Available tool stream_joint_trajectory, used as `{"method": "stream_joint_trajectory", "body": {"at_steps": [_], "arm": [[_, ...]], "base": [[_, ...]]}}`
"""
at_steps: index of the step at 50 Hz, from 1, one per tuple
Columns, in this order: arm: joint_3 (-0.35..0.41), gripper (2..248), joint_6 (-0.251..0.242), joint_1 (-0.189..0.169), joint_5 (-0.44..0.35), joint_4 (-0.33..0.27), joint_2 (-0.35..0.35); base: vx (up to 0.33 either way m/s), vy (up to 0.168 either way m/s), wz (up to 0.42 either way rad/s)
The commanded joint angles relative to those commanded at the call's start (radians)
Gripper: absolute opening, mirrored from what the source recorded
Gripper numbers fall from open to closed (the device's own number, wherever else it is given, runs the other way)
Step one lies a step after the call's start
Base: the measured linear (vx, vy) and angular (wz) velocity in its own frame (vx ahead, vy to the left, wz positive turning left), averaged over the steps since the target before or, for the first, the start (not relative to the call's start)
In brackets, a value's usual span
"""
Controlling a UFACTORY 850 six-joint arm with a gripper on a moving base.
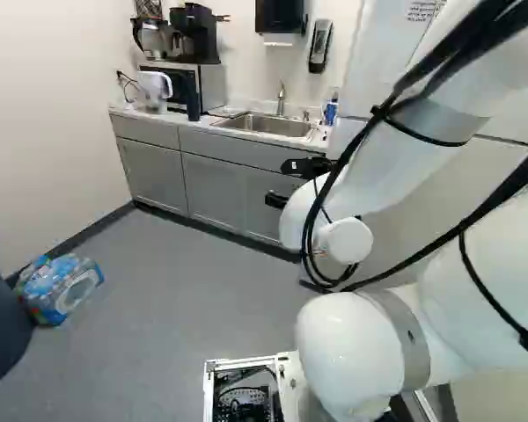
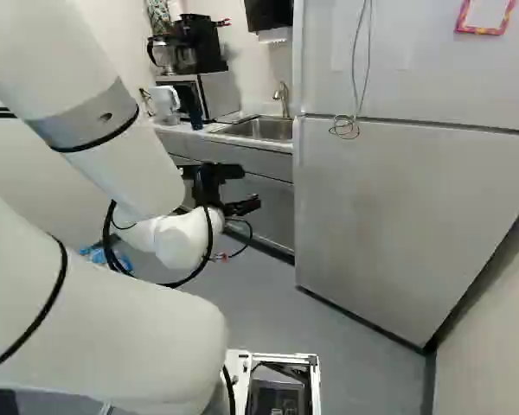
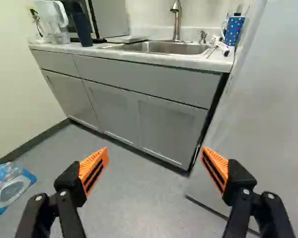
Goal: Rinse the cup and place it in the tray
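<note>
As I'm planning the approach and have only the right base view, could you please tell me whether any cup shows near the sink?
Observer: Yes, the wrist view shows a blue mug with coloured dots standing on the counter, beside the sink at its refrigerator side.

Operator: Thank you; could you say whether anything stands between that mug and the faucet?

Observer: A small metal fixture does; I can't tell whether it is a soap pump or a handle.

Operator: Lastly, does the tool have anything between its pads?

Observer: No, the wrist view shows its orange pads wide apart, with nothing held.
</note>
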State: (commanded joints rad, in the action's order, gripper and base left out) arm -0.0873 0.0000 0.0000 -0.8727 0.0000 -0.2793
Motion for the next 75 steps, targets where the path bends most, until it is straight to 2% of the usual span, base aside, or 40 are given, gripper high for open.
{"method": "stream_joint_trajectory", "body": {"at_steps": [40,75], "arm": [[-0.002,247,0.0,0.0,0.0,0.0,-0.001],[-0.073,247,0.0,0.012,0.0,0.0,-0.017]], "base": [[0.0,0.0,0.0],[0.0,0.0,0.0]]}}
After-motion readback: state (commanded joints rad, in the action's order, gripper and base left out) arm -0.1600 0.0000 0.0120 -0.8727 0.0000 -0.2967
